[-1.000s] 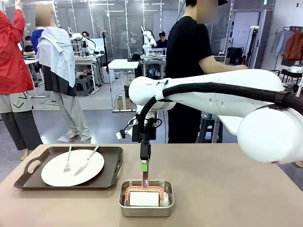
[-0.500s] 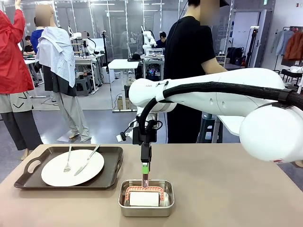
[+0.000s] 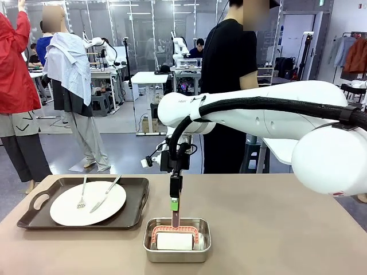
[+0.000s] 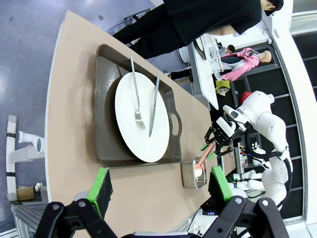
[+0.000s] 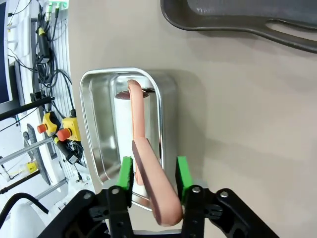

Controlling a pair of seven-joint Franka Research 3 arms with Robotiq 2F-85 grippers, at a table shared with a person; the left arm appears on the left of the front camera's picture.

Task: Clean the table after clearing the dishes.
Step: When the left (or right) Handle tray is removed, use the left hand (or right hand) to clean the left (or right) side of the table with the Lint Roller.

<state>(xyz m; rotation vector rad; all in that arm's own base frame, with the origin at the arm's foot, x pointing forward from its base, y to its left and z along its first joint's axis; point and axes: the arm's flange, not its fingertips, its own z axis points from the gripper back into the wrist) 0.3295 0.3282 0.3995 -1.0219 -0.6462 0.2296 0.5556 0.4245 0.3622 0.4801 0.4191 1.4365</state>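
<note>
Right gripper (image 3: 175, 212): jaws stood clamped on the pink roller (image 5: 145, 148) handle, over the steel pan (image 3: 150, 252), near centre of table (image 3: 275, 229). Left gripper (image 4: 161, 186): jaws gaped, empty. Tray (image 3: 34, 203) with plate (image 3: 69, 213) lay left.

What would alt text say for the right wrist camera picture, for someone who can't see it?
The right gripper, with green pads, is shut on the pink handle of a white roller lying in a small steel pan on the beige table. The handled edge of a dark tray crosses the top.
</note>
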